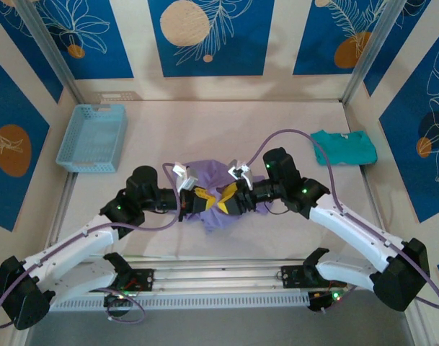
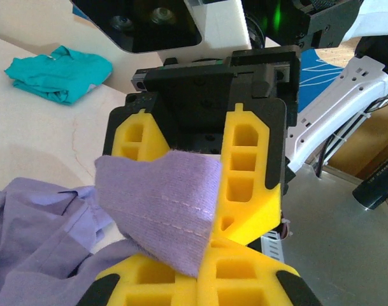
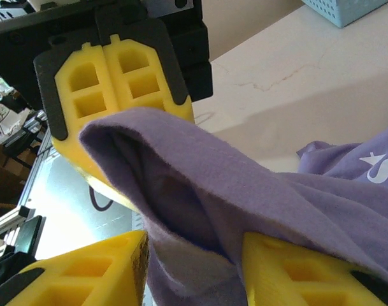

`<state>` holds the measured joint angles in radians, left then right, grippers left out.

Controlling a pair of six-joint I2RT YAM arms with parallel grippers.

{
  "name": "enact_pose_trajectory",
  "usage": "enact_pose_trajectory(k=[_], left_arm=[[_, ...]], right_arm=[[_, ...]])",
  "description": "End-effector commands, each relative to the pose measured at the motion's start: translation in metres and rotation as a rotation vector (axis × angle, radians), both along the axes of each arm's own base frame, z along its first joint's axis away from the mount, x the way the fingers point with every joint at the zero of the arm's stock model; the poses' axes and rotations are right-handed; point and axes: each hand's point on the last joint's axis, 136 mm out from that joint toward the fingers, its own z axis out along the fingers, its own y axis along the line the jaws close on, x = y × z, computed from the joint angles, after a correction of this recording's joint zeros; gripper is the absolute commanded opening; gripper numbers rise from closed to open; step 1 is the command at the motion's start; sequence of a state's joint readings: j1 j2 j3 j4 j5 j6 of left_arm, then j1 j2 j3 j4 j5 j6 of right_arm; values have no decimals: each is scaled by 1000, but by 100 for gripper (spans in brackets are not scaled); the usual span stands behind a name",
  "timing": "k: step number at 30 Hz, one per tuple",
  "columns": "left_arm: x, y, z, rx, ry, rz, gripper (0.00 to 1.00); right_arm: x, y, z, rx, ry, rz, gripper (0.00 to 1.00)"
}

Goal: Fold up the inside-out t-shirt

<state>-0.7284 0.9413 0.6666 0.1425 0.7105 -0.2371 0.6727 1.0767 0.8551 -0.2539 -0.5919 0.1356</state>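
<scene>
Lying in a soft heap in the middle of the table (image 1: 154, 119), the inside-out t-shirt (image 1: 210, 174) is seen between the two arms. It is light purple. The left gripper (image 1: 204, 200) and the right gripper (image 1: 223, 203) are seen nose to nose over the near side of the heap, with their yellow tips almost touching.

In the right wrist view, the yellow fingers (image 3: 117, 76) of the left gripper are seen pressed together. A fold of the purple cloth is pinched at their tips. The right gripper's own fingers (image 3: 95, 271) are held well apart at the bottom of that view. Cloth hangs between them, but it is not squeezed by them.

In the left wrist view, an edge of the t-shirt with a line of stitches is stretched up between the two grippers.

A small white star and part of a white letter are printed on the purple cloth at the right edge of the right wrist view. The word is cut off and cannot be read.

A light blue basket (image 1: 91, 167) is set at the far left of the table. A teal shirt (image 1: 343, 146) is laid at the far right. Both are well apart from the purple heap.
</scene>
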Motion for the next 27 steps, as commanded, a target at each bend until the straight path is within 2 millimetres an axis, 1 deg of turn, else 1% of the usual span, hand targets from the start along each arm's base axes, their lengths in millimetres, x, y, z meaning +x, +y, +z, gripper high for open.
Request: enact_pose_trajectory(k=[1, 4, 5, 8, 10, 14, 18, 23, 27], left_arm=[[-2, 0, 27, -66, -54, -26, 0], [-2, 0, 27, -66, -52, -27, 0], [-1, 0, 27, -66, -54, -22, 0], [2, 1, 26, -63, -52, -6, 0], [4, 2, 25, -60, -49, 5, 0], [8, 4, 21, -53, -38, 21, 0], [11, 5, 21, -58, -35, 31, 0], [13, 5, 20, -59, -25, 37, 0], [14, 5, 21, -59, -20, 39, 0]], right_arm=[[1, 0, 0, 14, -28, 14, 44], [-2, 2, 2, 31, -23, 39, 45], [-4, 2, 4, 41, -19, 58, 43], [-12, 2, 5, 65, -1, 100, 31], [-13, -1, 5, 73, -2, 101, 25], [-14, -10, 15, 111, -14, 89, 17], [-17, -13, 20, 133, -16, 98, 15], [-20, -11, 20, 138, 2, 118, 9], [-18, -9, 18, 127, -3, 103, 4]])
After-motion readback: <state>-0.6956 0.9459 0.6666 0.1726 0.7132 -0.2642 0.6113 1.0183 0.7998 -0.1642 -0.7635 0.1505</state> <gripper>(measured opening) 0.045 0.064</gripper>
